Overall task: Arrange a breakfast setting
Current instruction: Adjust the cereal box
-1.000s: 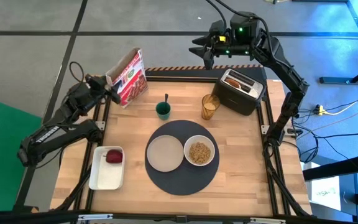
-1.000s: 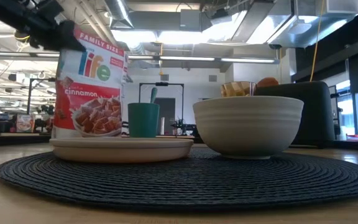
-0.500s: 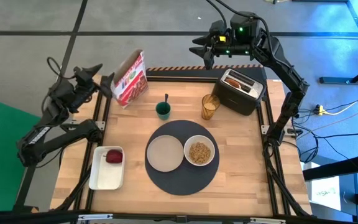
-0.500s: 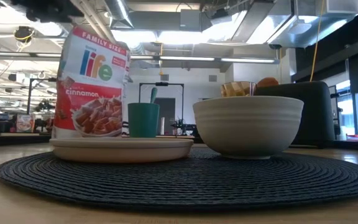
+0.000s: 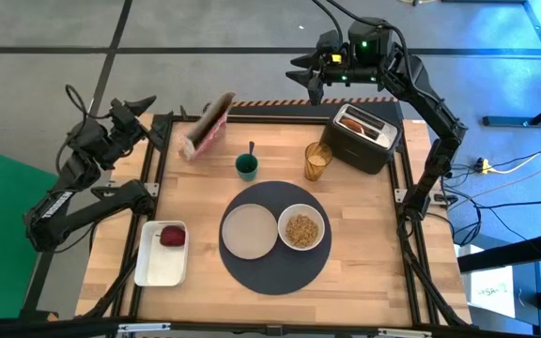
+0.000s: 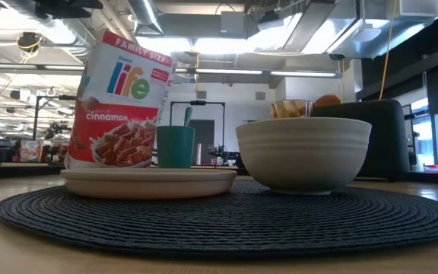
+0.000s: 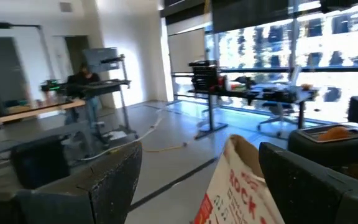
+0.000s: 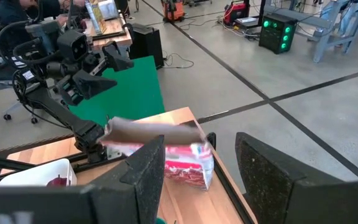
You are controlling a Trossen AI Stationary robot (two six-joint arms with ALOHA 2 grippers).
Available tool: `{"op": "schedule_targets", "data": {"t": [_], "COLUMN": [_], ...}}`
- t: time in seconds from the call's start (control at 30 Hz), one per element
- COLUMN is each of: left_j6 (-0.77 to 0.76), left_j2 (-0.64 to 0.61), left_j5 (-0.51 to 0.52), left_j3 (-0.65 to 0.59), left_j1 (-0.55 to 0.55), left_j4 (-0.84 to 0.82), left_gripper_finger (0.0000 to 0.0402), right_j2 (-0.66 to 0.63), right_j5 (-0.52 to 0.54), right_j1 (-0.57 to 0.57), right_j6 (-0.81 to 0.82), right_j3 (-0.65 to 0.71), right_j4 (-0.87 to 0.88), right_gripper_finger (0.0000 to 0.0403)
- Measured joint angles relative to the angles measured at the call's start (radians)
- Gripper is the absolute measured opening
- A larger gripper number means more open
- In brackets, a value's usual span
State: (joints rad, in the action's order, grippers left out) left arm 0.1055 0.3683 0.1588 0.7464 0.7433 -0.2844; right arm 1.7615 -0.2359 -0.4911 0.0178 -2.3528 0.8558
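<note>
**Left gripper clear of tilting cereal box**

Your left gripper (image 5: 142,116) hangs wide open and empty off the table's far-left corner; beside it the cereal box (image 5: 207,127) leans; your right gripper (image 5: 299,77) hovers behind the toaster (image 5: 365,137), part-open, empty; plate (image 5: 250,230) and bowl (image 5: 301,228) sit on the mat (image 5: 275,272)

Grey tiled floor (image 5: 54,47), green mat (image 8: 132,87), bright windows (image 7: 303,56), desks (image 7: 73,106), ceiling lights (image 6: 204,46).

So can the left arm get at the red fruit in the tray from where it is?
Probably yes: the left gripper is open and empty off the table's far-left corner, and the red fruit lies uncovered in the white tray on its side.
</note>
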Motion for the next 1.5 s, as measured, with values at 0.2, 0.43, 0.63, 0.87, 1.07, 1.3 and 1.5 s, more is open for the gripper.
{"op": "schedule_targets", "data": {"t": [0.2, 0.43, 0.63, 0.87, 1.07, 1.3, 1.5], "left_j6": [-0.044, -0.051, -0.023, -0.027, -0.042, -0.04, -0.042], "left_j2": [0.0, 0.0, 0.0, 0.0, 0.028, 0.051, 0.051], "left_j5": [-0.151, -0.256, -0.278, -0.285, -0.337, -0.284, -0.273], "left_j3": [0.001, 0.001, 0.001, 0.001, 0.001, 0.001, 0.001], "left_j1": [0.0, 0.0, 0.0, 0.0, -0.001, -0.001, -0.001], "left_j4": [-0.053, -0.205, -0.216, -0.253, -0.337, -0.333, -0.332], "left_gripper_finger": [0.0318, 0.0318, 0.0318, 0.0318, 0.0318, 0.0318, 0.0318], "right_j2": [0.0, 0.026, 0.101, 0.158, 0.229, 0.337, 0.37], "right_j5": [0.0, -0.001, -0.014, 0.0, 0.017, 0.04, 0.053], "right_j1": [0.0, 0.001, 0.001, 0.003, 0.08, 0.223, 0.274], "right_j6": [0.0, 0.005, -0.054, -0.139, -0.369, -0.627, -0.662], "right_j3": [0.0, -0.002, -0.001, 0.0, -0.001, 0.0, 0.078], "right_j4": [-0.001, 0.03, 0.145, 0.339, 0.508, 0.533, 0.456], "right_gripper_finger": [0.0185, 0.0185, 0.0185, 0.0185, 0.0183, 0.0183, 0.0183]}}
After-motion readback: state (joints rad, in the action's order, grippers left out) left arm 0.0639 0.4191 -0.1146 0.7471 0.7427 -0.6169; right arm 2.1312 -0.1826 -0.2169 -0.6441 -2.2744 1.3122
